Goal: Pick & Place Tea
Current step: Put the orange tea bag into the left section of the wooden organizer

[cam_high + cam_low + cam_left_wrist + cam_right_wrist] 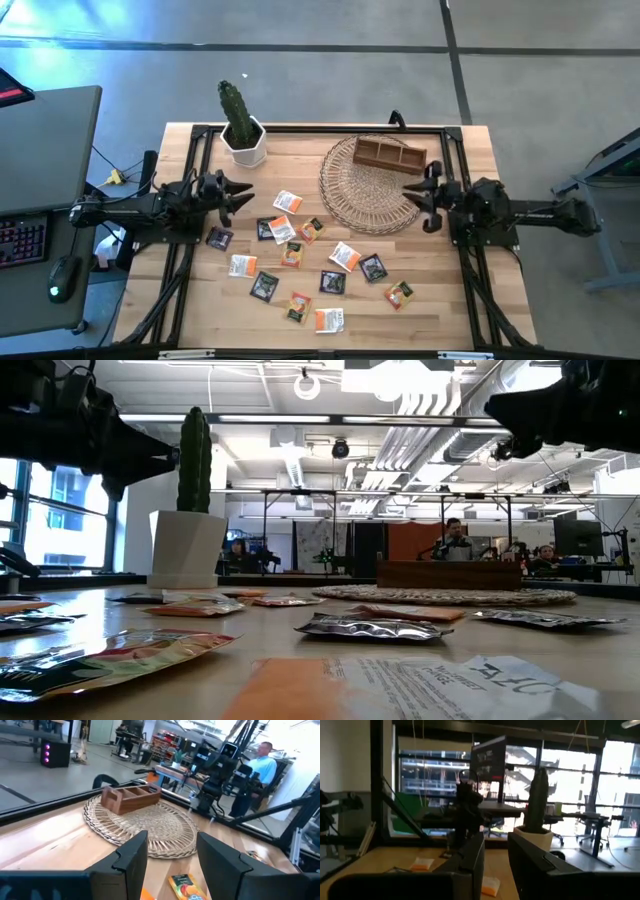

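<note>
high: overhead, straight down | low: table-level | wrists: face each other across wicker mat (pixel 372 184)

A gray floor (pixel 330 25) is lying all around the wooden table (pixel 200 310), with dark lines running across it. A dark desk (pixel 45 150) is standing beside the table, holding a keyboard (pixel 22 240) and a mouse (pixel 62 278). Long ceiling lights (pixel 260 418) are shining. Daylight is coming through big windows (pixel 615 795). People (pixel 455 540) are sitting far back.
</note>
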Robot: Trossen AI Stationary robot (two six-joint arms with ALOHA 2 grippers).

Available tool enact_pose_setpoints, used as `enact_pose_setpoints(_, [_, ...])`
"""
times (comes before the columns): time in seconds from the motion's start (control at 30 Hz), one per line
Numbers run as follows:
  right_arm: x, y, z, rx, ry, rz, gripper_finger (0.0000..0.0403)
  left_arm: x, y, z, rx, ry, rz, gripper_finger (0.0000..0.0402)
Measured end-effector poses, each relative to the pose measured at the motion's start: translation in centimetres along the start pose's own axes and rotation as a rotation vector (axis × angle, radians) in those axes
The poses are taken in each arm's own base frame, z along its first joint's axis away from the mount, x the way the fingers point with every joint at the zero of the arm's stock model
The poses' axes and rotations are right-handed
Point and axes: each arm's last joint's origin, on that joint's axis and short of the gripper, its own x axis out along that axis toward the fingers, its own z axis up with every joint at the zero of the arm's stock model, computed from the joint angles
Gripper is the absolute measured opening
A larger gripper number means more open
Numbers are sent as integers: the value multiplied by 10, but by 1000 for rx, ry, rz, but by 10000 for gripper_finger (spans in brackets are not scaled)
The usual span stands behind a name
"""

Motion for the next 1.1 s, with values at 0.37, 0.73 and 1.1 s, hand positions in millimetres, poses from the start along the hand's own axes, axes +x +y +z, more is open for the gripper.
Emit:
enact_pose_setpoints(0.37, [64, 6, -2, 27, 289, 180, 167, -1, -5, 16, -48, -161, -55, 168])
enact_pose_setpoints(0.73, [140, 52, -66, 33, 774, 446, 171, -2, -7, 19, 0, -184, -110, 168])
enact_pose_setpoints(1.1, [190, 74, -127, -67, 965, 507, 154, -2, -7, 17, 6, -161, -103, 168])
